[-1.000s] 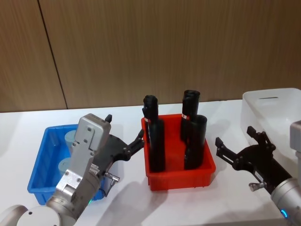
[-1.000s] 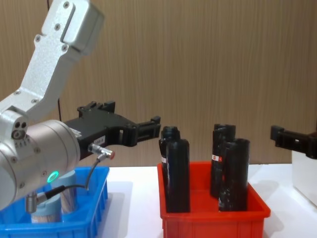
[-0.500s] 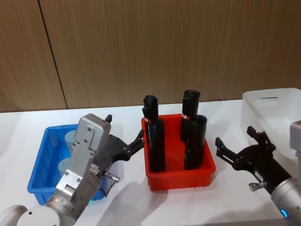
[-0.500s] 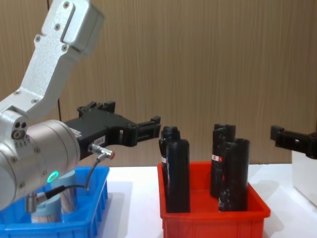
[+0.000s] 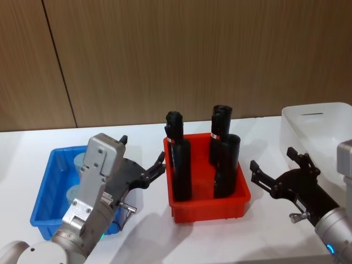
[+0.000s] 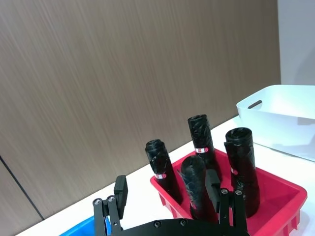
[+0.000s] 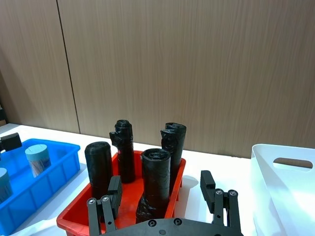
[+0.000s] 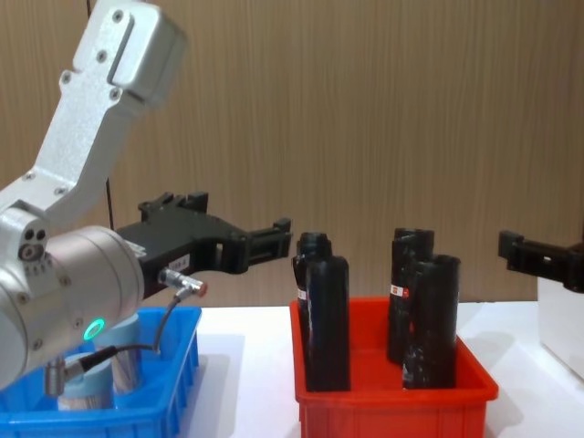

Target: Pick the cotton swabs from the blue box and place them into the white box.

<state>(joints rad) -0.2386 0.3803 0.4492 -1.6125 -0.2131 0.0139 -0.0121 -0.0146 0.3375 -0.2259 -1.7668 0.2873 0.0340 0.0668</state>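
Note:
Two cotton swabs tubs stand in the blue box at the left. My left gripper hovers open above the blue box's right edge, pointing toward the red bin, with nothing held. Open and empty too, my right gripper hangs over the table between the red bin and the white box. One of its fingers enters the chest view from the right.
A red bin with several tall black bottles stands in the middle, between the two boxes. A brown wood-panel wall closes the back. Bare white table lies in front of the bins.
My left arm and gripper have drifted slightly to the left, away from the red bin. The right gripper and the boxes stay as they were.

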